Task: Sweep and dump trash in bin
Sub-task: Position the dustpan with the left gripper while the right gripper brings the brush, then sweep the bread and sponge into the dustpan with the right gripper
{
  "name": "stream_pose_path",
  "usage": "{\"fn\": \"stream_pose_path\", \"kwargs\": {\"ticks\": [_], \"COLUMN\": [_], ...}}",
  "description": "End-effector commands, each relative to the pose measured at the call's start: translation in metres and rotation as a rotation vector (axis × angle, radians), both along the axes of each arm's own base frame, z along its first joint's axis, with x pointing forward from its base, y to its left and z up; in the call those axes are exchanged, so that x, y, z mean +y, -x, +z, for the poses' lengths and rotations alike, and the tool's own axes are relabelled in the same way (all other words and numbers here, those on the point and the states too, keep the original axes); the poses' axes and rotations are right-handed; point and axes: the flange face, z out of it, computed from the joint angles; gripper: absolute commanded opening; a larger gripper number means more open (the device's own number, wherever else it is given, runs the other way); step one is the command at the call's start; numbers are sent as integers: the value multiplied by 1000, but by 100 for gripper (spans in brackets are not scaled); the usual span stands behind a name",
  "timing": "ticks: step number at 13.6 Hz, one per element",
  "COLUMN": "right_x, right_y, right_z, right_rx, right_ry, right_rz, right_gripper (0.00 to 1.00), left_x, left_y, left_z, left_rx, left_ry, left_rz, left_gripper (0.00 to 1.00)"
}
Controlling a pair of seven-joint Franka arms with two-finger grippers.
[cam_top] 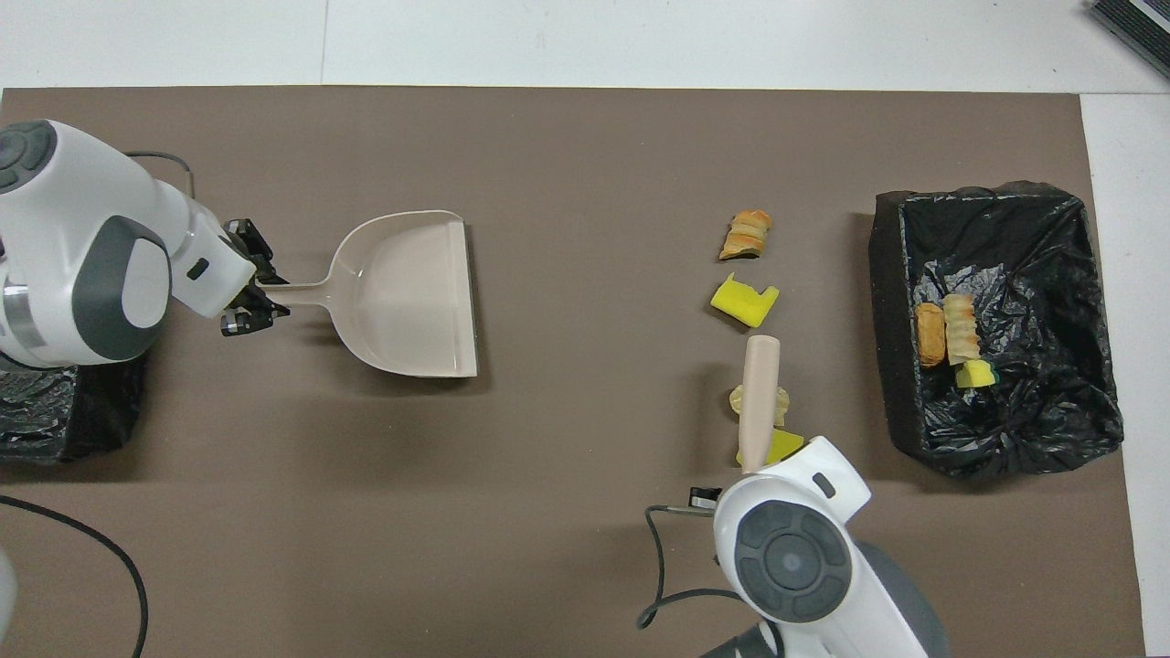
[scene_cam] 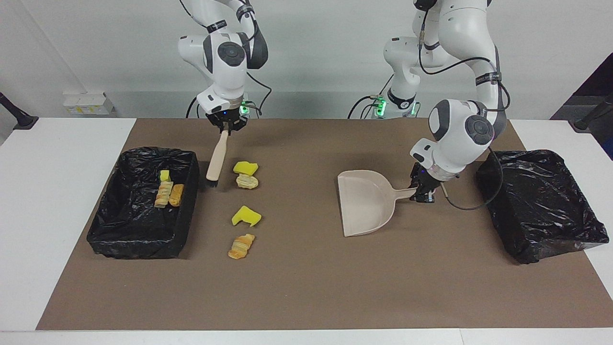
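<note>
My right gripper (scene_cam: 225, 126) is shut on the top of a beige brush (scene_cam: 217, 157). Its dark bristles (scene_cam: 212, 179) hang low between the bin (scene_cam: 143, 249) at the right arm's end and the trash. Several trash scraps lie on the mat: a yellow piece (scene_cam: 245, 167), a bread lump (scene_cam: 247, 181), another yellow piece (scene_cam: 246, 216) and another bread lump (scene_cam: 241, 246). Three more scraps (scene_cam: 167, 191) lie in that bin (cam_top: 882, 274). My left gripper (scene_cam: 424, 192) is shut on the handle of the beige dustpan (scene_cam: 366, 203), whose mouth faces the scraps (cam_top: 743, 302).
A second black-lined bin (scene_cam: 541, 206) stands at the left arm's end of the brown mat (scene_cam: 306, 287). The left arm's cable (scene_cam: 471, 206) loops between the dustpan handle and that bin. White table borders the mat.
</note>
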Motion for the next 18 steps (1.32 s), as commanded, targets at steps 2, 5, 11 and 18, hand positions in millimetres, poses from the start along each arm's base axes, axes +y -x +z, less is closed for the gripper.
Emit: {"fn": "stream_pose_path", "kwargs": {"ticks": [2, 5, 11, 18], "right_x": [18, 58, 136, 256], "right_y": [12, 14, -38, -71], "right_z": [-5, -38, -37, -58], "right_rx": [18, 55, 20, -33], "right_ry": [-53, -89, -208, -377], "right_rz": [56, 120, 134, 54], "right_gripper": [0, 0, 0, 0], "left_x": [1, -8, -35, -56], "left_y": [18, 35, 45, 46], "left_z": [4, -5, -5, -17], "left_rx": [-24, -79, -65, -87], "left_ry": [-38, -47, -51, -70], "left_rz": [-2, 51, 155, 161], "left_gripper": [0, 0, 0, 0]}}
